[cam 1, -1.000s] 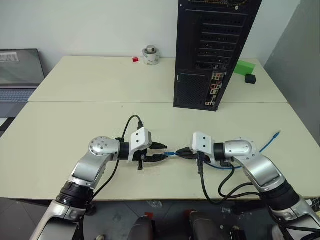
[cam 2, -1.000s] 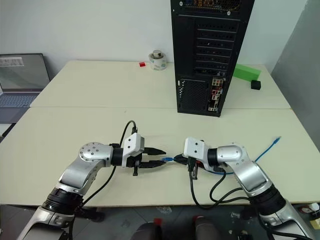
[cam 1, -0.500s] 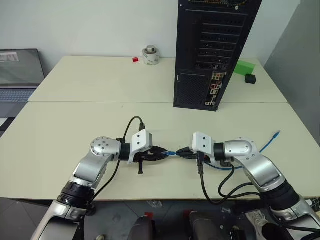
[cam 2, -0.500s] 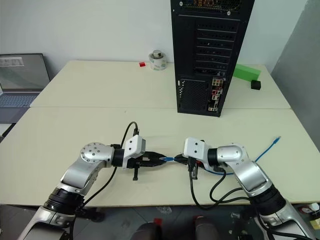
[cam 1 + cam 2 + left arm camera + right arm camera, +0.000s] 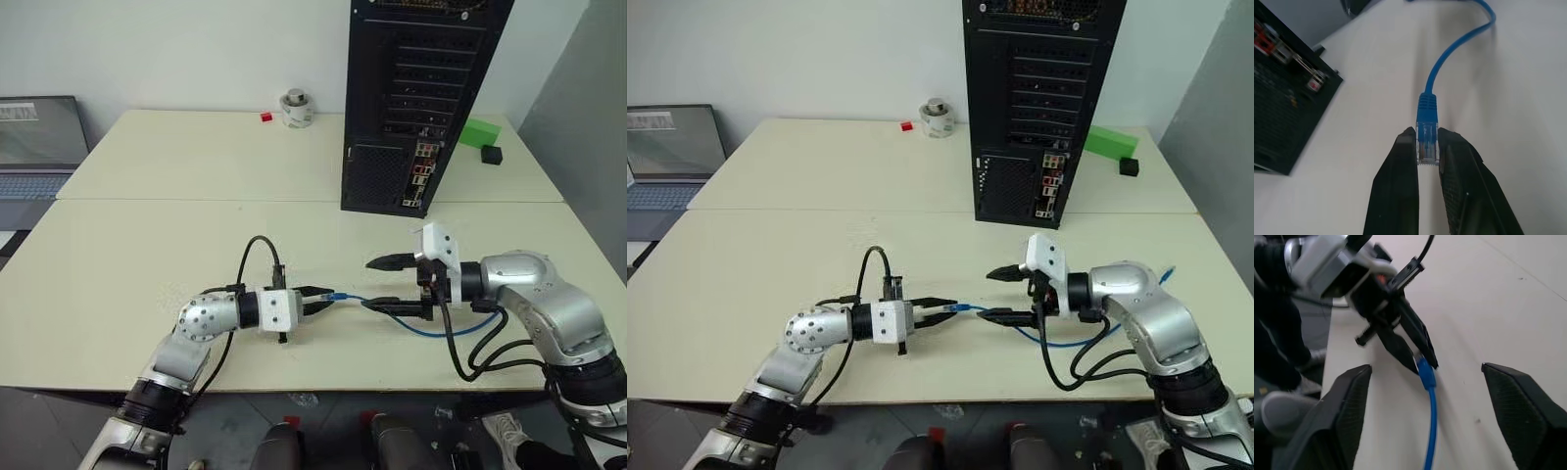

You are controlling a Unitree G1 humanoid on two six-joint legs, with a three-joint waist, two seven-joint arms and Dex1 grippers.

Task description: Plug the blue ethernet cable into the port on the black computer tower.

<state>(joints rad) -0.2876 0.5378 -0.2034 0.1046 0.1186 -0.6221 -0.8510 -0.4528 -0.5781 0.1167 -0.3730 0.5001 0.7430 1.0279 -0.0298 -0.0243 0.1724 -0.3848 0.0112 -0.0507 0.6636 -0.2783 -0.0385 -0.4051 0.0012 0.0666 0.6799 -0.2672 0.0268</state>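
The left gripper [image 5: 318,298] is seen closed on the clear plug of the blue ethernet cable [image 5: 431,331], the plug being pinched between its two black fingers [image 5: 1400,181] with the blue boot just past the fingertips. The plug end is held well above the table [image 5: 147,245], near the middle of the front edge. From the plug the cable is led toward the right side of the table, where it sags in a loop under the right arm; its far end [image 5: 539,264] is seen lying near the right edge. The right gripper [image 5: 382,284] is found wide open, holding nothing, its fingers [image 5: 1347,411] spread apart and pointed toward the left gripper, with the cable passing between and below them. The black computer tower [image 5: 416,98] is stood upright at the middle of the table toward the back, its perforated rear panel and strip of coloured connectors facing the grippers, well apart from the plug. A roll of tape [image 5: 295,108] and a small red item [image 5: 265,117] are noted near the back edge, and a green block [image 5: 478,132] with a small black cube [image 5: 491,154] beside the tower on its right. A laptop [image 5: 34,147] is noted off the table's left edge.
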